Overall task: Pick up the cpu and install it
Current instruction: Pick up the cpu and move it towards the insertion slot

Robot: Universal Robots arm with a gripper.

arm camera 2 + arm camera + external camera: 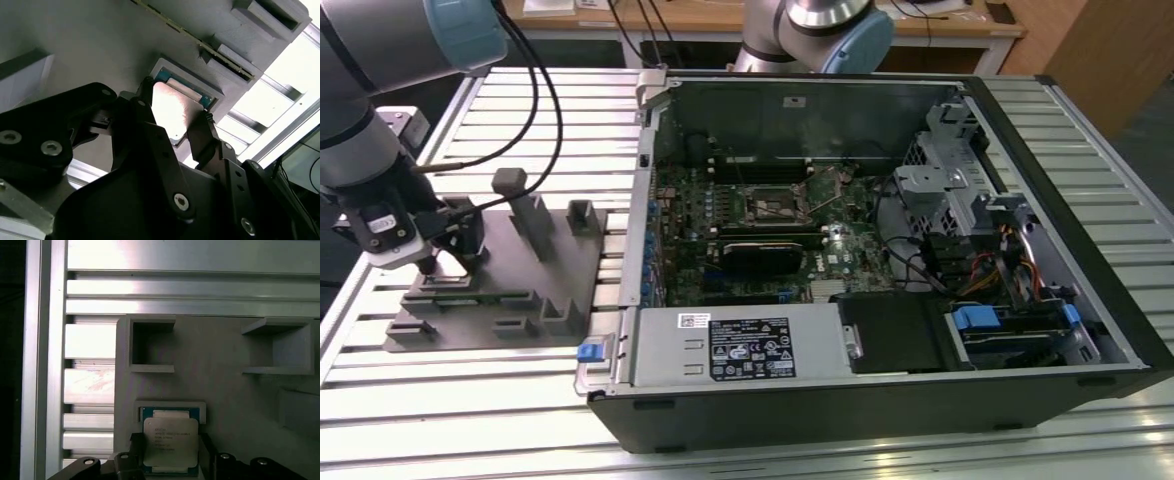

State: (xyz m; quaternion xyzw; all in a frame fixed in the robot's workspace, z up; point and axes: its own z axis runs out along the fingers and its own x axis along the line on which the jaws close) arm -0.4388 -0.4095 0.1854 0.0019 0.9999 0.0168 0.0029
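Over the grey tray (520,300), the arm (360,130) points down, gripper (447,265) straddling the cpu (170,447).

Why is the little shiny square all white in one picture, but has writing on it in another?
In the second wrist view, light bounces off the cpu, washing its top to a pale glow; in the first wrist view it is evenly lit, so its print shows, while the table slats beside the grey holder glare white.
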